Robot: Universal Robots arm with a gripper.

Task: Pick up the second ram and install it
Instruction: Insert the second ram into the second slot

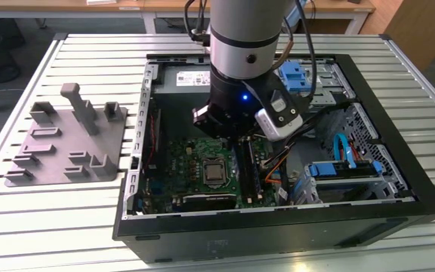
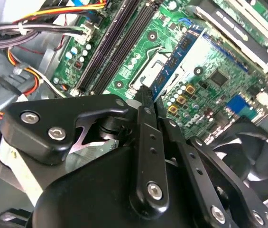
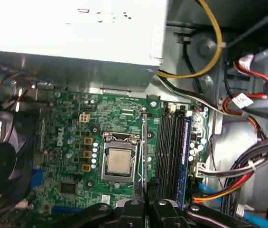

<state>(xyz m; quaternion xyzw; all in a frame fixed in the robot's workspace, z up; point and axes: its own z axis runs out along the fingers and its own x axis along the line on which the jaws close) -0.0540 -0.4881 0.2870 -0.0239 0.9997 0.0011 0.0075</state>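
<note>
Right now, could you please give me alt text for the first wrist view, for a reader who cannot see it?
The gripper holds the second ram edge-on over a green motherboard, seen between the processor socket and the dark memory slots. A silver power supply borders the board, and bundled cables run alongside.

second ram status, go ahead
Gripper shut on the second ram, edge-on above the motherboard. Not in a slot yet; empty slots alongside. Cable bundle off to the side, not blocking.

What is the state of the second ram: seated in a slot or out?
Out: the gripper holds the second ram edge-on above the motherboard, unseated.
</note>
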